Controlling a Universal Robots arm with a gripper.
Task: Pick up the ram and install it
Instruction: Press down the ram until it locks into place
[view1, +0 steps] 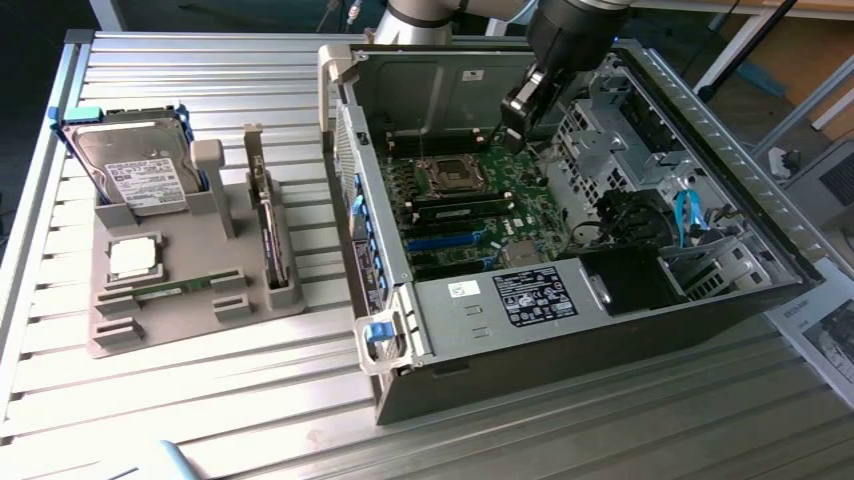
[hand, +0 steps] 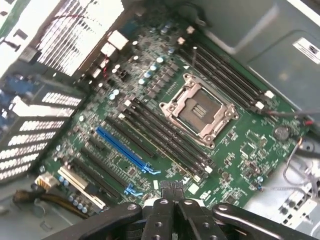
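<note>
**Pincer closed above the motherboard, ram in the parts tray**

The arm reaches into the open computer case (view1: 587, 200) from the far side. Its pincer (view1: 518, 128) hangs over the far part of the motherboard (view1: 467, 205), just to the right of the processor socket (view1: 447, 175) in the exterior view. In the wrist view the pincer (hand: 174, 207) has its fingers (hand: 161, 216) pressed together, and nothing can be seen between them. The socket (hand: 199, 111) lies open and empty below the camera, with dark memory slots (hand: 165, 135) running along both of its long sides. A blue expansion slot (hand: 122, 147) sits further out on the board.

The ram (view1: 178, 287), a thin green stick, stands on edge in the slotted holders of the grey parts tray (view1: 174, 325) on the exterior view's left, well apart from the case and from the pincer. On the same tray, the square silver processor (view1: 131, 258) rests just beyond the ram, a hard drive (view1: 134, 175) stands tilted at the far end, and an expansion card (view1: 271, 240) stands on edge in a slot on the tray's side nearer the case. Tray and case both rest on the ribbed metal tabletop (view1: 200, 420).
</note>
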